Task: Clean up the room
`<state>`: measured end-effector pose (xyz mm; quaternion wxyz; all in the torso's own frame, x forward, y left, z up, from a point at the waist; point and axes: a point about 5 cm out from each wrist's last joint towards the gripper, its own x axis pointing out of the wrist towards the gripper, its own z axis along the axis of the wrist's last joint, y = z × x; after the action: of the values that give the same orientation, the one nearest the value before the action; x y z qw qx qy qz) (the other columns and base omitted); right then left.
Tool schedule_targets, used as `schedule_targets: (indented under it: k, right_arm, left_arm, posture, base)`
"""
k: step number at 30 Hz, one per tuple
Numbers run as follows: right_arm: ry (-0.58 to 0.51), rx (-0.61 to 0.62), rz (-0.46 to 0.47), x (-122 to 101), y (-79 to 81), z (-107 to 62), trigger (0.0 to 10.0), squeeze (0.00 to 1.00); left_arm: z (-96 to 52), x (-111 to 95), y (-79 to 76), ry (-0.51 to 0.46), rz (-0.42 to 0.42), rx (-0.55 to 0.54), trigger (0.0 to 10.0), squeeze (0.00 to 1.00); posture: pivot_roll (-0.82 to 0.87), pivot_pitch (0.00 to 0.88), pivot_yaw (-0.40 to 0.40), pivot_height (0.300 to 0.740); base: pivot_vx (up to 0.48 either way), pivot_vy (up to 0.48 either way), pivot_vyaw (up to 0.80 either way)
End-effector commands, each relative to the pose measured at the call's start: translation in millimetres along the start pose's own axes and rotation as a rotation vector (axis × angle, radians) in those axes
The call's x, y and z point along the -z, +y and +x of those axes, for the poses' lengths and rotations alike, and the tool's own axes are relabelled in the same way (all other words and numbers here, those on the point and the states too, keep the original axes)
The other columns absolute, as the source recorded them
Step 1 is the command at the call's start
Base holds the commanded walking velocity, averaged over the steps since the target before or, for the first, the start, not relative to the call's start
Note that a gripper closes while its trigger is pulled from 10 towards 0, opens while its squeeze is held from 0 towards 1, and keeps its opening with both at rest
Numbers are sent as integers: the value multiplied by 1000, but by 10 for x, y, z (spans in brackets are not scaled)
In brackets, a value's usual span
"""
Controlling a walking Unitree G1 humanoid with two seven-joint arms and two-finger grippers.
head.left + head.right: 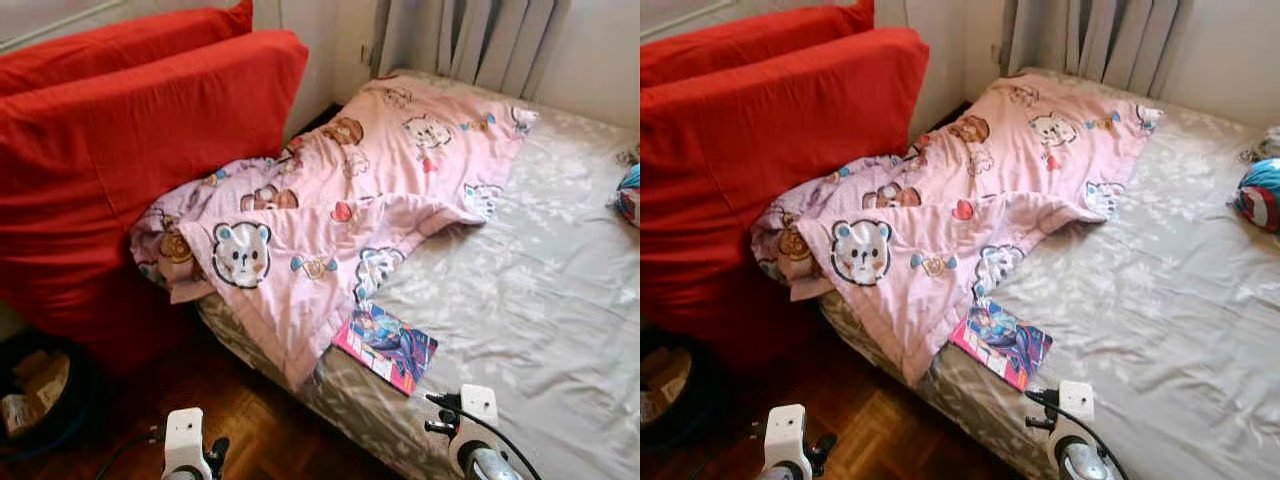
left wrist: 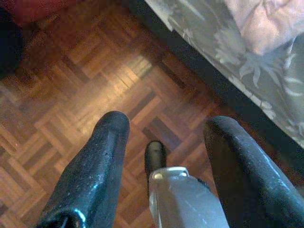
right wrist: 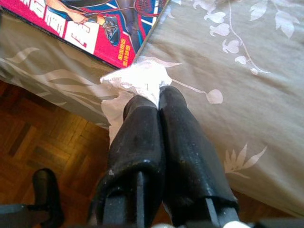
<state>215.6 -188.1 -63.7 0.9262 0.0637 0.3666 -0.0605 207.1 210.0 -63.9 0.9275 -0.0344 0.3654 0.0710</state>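
My right gripper (image 3: pixel 156 97) is shut on a crumpled white tissue (image 3: pixel 135 80), held just over the near edge of the bed (image 1: pixel 540 300) beside a colourful comic book (image 1: pixel 385 346). The book (image 3: pixel 95 23) lies flat on the grey floral sheet. A pink cartoon blanket (image 1: pixel 340 200) is rumpled across the bed's left part and hangs over its edge. My left gripper (image 2: pixel 166 137) is open above the parquet floor (image 2: pixel 95 95), with nothing between its fingers. Both wrists (image 1: pixel 185 445) (image 1: pixel 470 425) sit low at the bottom of the head views.
A big red cushion or sofa (image 1: pixel 120 150) leans left of the bed. A dark bin with scraps (image 1: pixel 35 390) sits on the floor at the lower left. A blue and red ball-like toy (image 1: pixel 1260 195) lies at the bed's right side. Curtains (image 1: pixel 470 40) hang behind.
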Motion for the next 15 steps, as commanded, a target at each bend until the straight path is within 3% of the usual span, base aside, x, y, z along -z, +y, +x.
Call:
schedule_targets:
  k: [1,11,15]
  right_arm:
    - [22,23,25,44,-35,-10,10000,0]
    - [63,71,46,119,-242,-52,10000,0]
    - [69,105,65,157,-425,-99,10000,0]
  left_arm:
    - [-14,61,58,41,15,-14,10000,0]
    - [10,-19,102,30,-6,-37,10000,0]
    - [0,17,108,46,-3,-41,10000,0]
  posture:
    - [-61,61,8,740]
    - [-45,30,-3,740]
    - [-50,26,1,740]
  base:
    - [0,0,0]
    - [0,0,0]
    - [0,0,0]
